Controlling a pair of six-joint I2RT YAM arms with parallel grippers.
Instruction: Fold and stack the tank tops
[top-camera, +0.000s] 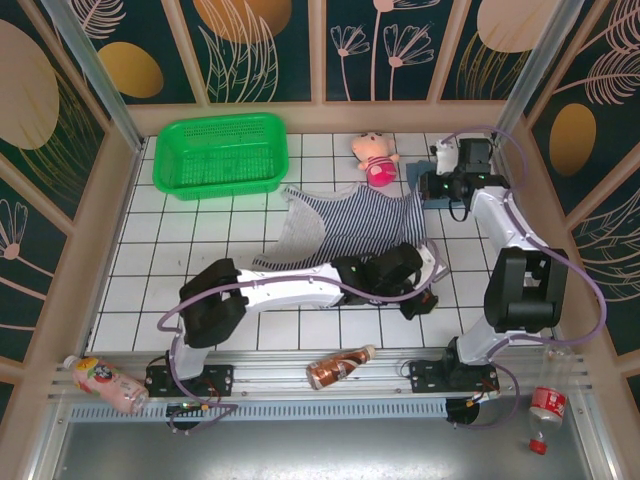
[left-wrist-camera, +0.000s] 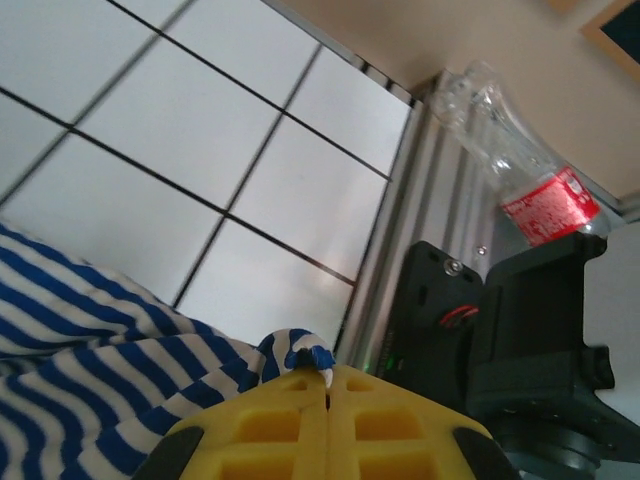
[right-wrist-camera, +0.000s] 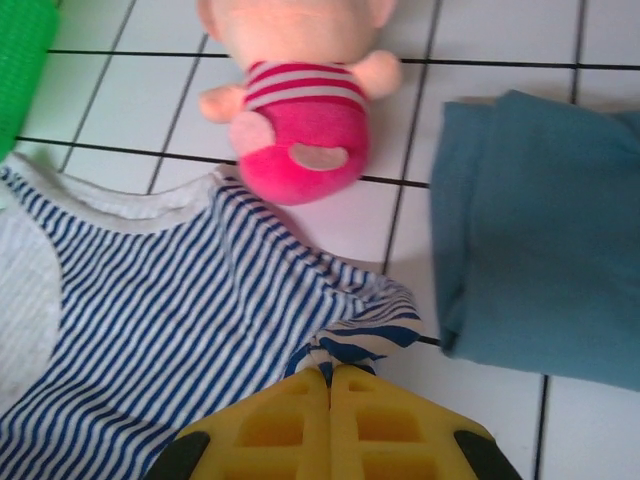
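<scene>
The left gripper (left-wrist-camera: 327, 375) has its yellow fingers pressed together, with a small fold of the soft navy-and-white striped tank top (left-wrist-camera: 100, 340) pinched between the tips. In the overhead view this left gripper (top-camera: 418, 296) sits at the hem corner of the striped tank top (top-camera: 350, 225), well in front of the pink plush doll (top-camera: 375, 155). The right gripper (right-wrist-camera: 328, 375) is likewise closed, clamping a bunched hem corner of the striped tank top (right-wrist-camera: 170, 320) just in front of the pink plush doll (right-wrist-camera: 300, 110). The garment is partly lifted off the white tiled table (top-camera: 200, 240), one side just below the doll. The plain dusty teal-blue cloth tank top (right-wrist-camera: 540, 260) lies folded to the right of the doll, close to the pinched hem corner.
</scene>
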